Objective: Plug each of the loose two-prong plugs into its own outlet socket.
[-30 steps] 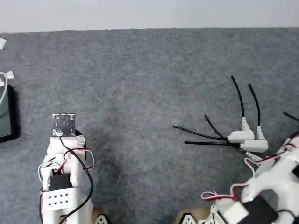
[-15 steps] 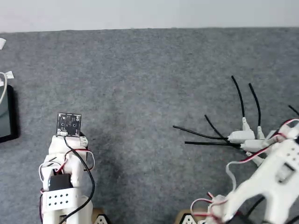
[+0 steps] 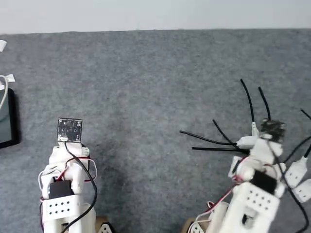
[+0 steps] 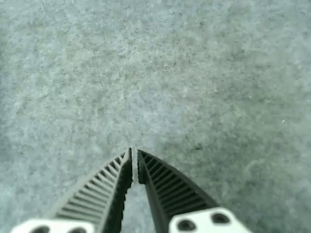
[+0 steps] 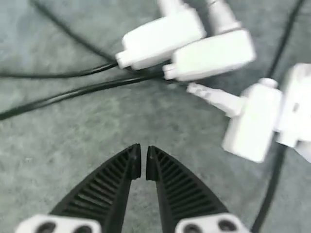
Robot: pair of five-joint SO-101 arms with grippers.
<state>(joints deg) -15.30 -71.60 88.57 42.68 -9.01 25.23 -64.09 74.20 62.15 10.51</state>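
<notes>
1. Swinging in from the table's edge, the right arm (image 3: pixel 255 194) now sits over the white plugs (image 5: pixel 209 56) and cables (image 5: pixel 73 94). The left arm (image 3: pixel 65 179) barely shifted. A pick-up looks next.
2. Right gripper (image 5: pixel 143 156): jaws almost closed, empty, just short of the plugs.
3. Left gripper (image 4: pixel 134 158): nearly closed, holding nothing, over bare mat (image 4: pixel 194 73).

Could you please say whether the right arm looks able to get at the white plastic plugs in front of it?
Probably yes: its shut jaws hang over grey carpet just short of the two white plastic plugs, only thin black cables lying between; they must open first.
</notes>
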